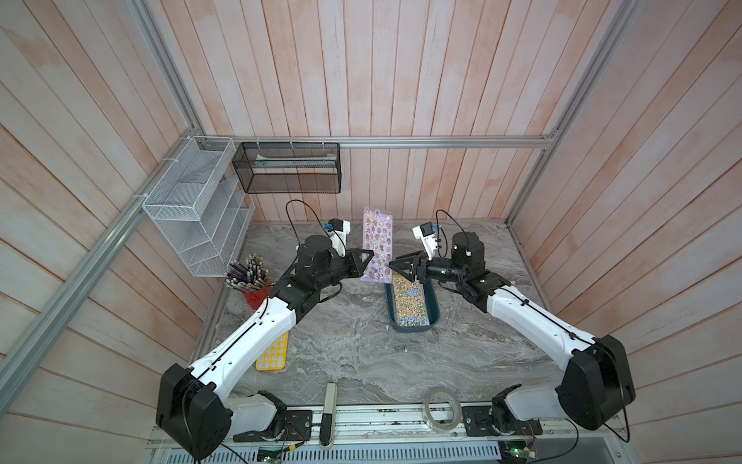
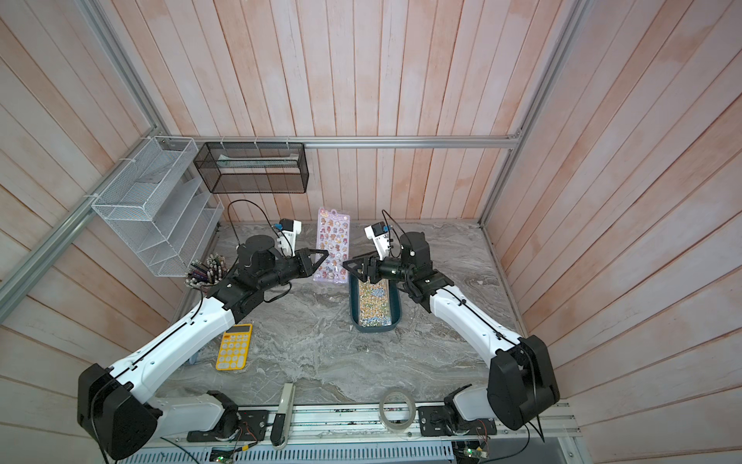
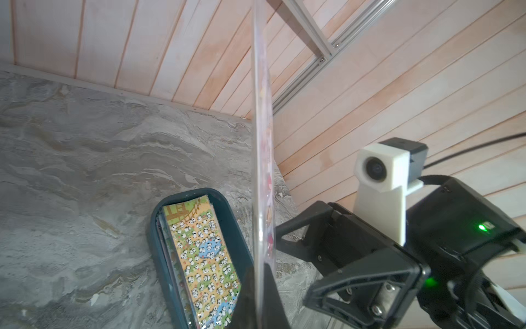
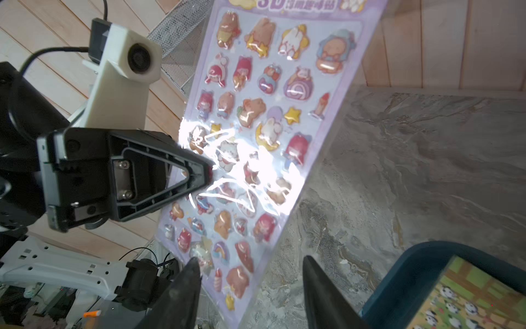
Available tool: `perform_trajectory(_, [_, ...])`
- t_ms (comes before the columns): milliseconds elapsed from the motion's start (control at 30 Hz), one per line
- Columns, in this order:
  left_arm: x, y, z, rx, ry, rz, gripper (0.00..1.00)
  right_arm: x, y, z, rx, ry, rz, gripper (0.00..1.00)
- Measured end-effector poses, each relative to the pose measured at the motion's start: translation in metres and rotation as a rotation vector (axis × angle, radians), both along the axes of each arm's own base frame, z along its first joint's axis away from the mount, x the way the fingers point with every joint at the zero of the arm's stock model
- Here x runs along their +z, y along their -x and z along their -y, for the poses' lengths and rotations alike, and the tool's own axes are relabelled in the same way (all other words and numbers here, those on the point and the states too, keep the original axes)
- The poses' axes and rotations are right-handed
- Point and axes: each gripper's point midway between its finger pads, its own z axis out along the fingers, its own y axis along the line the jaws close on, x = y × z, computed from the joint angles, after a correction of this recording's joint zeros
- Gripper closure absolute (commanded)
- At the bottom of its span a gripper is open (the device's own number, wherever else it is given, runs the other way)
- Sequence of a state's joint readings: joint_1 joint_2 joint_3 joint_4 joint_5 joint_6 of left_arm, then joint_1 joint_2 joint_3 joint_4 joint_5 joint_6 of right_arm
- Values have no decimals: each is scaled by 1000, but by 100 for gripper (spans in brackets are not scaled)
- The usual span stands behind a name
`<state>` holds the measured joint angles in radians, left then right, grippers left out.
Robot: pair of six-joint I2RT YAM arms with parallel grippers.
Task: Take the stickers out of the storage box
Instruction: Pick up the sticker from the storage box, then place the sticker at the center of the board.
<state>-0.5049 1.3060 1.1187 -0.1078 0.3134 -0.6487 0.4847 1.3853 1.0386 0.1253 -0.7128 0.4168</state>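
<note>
A purple sticker sheet (image 1: 377,245) (image 2: 333,245) stands upright in the air behind the storage box, between my two grippers. My left gripper (image 1: 366,257) (image 3: 260,270) is shut on the sheet's left edge; the left wrist view shows the sheet (image 3: 263,142) edge-on. My right gripper (image 1: 395,265) (image 4: 250,260) is open. One of its jaws lies against the sheet's lower corner (image 4: 256,128) and the other stands clear of it. The dark teal storage box (image 1: 431,309) (image 4: 427,256) lies on the table. Inside it are more stickers, topped by a panda sheet (image 1: 409,301) (image 3: 205,250).
A yellow calculator (image 2: 234,346) lies under my left arm. A red cup of pencils (image 1: 249,277) stands at the left wall. On the walls hang a white wire rack (image 1: 196,209) and a black mesh basket (image 1: 287,168). A tape roll (image 1: 441,405) and a grey stapler (image 1: 328,413) lie at the front edge.
</note>
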Motion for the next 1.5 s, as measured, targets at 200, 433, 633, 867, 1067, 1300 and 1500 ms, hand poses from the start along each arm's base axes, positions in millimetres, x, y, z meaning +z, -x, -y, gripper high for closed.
perform_trajectory(200, [-11,-33,-40,121,-51,-46,100,11,0,19,-100,64,83,36])
perform_trajectory(433, [-56,-66,-83,284,-239,-133,100,26,5,45,-216,109,206,32])
perform_trajectory(633, [-101,-92,-103,349,-417,-192,100,23,1,59,-289,166,251,30])
perform_trajectory(867, [-150,-127,-119,350,-515,-277,100,17,-2,62,-309,193,254,32])
perform_trajectory(1067, [-189,-139,-130,337,-526,-355,100,5,-5,61,-305,211,231,32])
perform_trajectory(1300, [-217,-153,-138,331,-515,-412,100,-5,-9,59,-301,226,208,32])
perform_trajectory(1500, [-242,-153,-138,309,-520,-465,100,-9,-17,54,-298,241,182,33])
